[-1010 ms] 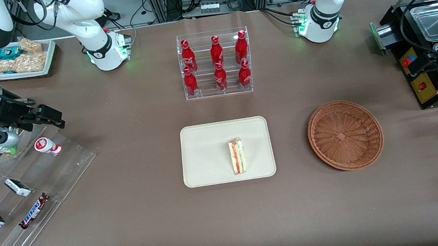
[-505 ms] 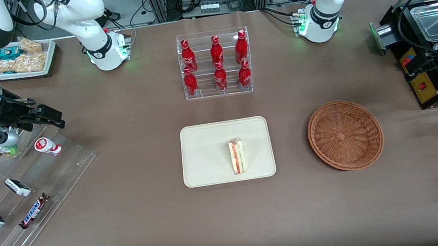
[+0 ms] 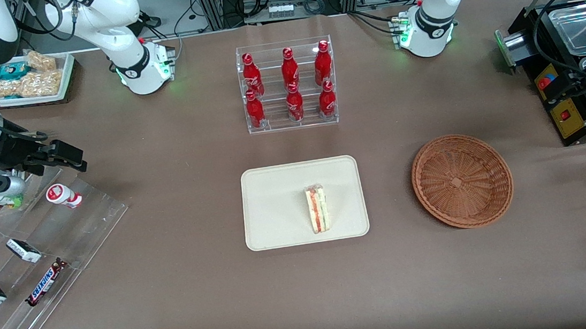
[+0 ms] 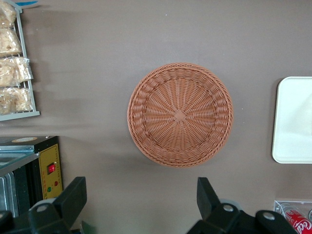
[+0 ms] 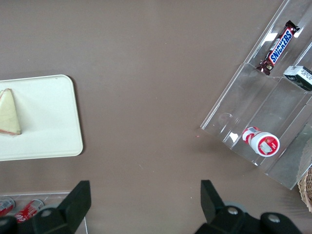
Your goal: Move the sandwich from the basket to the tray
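Starting at the parked arm's end of the bench [image 3: 203, 291], we see a clear stepped rack [image 3: 78, 228] holding a Snickers bar [image 3: 46, 282] and a few other small snacks, none of it part of this job. Next comes the tray [image 3: 275, 204], nearer the front camera than the display of red bottles [image 3: 288, 85], and the sandwich [image 3: 317, 209] lies on it, near the middle, with its red and green filling edge turned up. The basket [image 3: 462, 181] sits well apart from the tray, toward the working arm's end, and its woven floor is bare. Last comes the pincer [image 4: 140, 181]. It hangs high over that end of the bench with the basket in plain sight below it, its fingers [image 4: 73, 197] spread wide apart and nothing between them. Over the last second the sandwich, tray and basket have not shifted at all. Only the working arm has stirred, with a slight change of pose at the edge of the front view. We read this as the arm stirring after the sandwich was placed, not closing on anything. The goods are now where the task wants them, so we judge the job done, with the sandwich on the tray and the basket empty.
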You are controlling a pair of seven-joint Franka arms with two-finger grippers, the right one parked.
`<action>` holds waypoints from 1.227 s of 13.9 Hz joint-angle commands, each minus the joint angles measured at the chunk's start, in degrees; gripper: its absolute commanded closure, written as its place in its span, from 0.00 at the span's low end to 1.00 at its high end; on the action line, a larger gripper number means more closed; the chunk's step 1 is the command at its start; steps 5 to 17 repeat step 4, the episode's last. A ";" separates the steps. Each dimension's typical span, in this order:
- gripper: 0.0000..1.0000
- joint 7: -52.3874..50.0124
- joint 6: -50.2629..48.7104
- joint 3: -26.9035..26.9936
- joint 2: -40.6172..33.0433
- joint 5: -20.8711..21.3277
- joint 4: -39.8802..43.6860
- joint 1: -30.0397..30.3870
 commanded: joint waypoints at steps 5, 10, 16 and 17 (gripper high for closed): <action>0.00 0.11 -2.26 -0.06 0.32 0.80 1.65 0.30; 0.00 0.11 -2.26 -0.06 0.32 0.80 1.65 0.30; 0.00 0.11 -2.26 -0.06 0.32 0.80 1.65 0.30; 0.00 0.11 -2.26 -0.06 0.32 0.80 1.65 0.30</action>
